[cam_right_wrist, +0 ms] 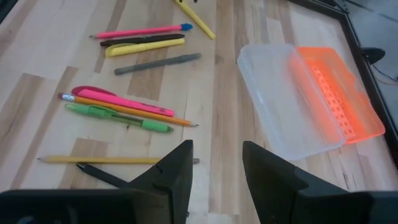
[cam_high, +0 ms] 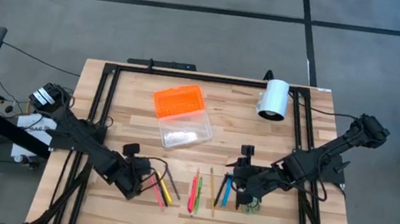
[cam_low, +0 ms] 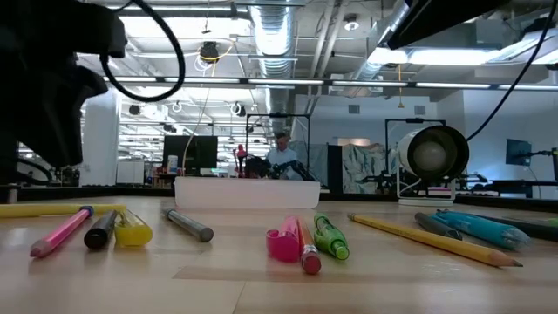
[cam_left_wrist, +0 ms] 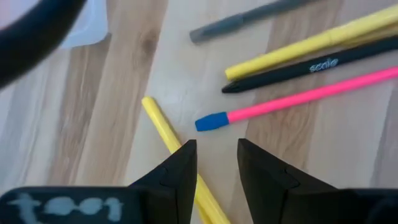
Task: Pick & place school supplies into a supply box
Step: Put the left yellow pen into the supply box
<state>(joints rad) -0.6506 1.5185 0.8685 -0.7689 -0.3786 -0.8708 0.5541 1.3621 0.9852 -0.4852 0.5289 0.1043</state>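
Pens along front table edge, open-jawed empty left end effector low over them.

Light wood tabletop, black-framed. On it: open supply box, clear base with orange lid; white cylinder on its side; pens and pencils scattered loose along near edge.

I am showing two matte black jointed arms, black cabling, and black wedge-shaped fingers.
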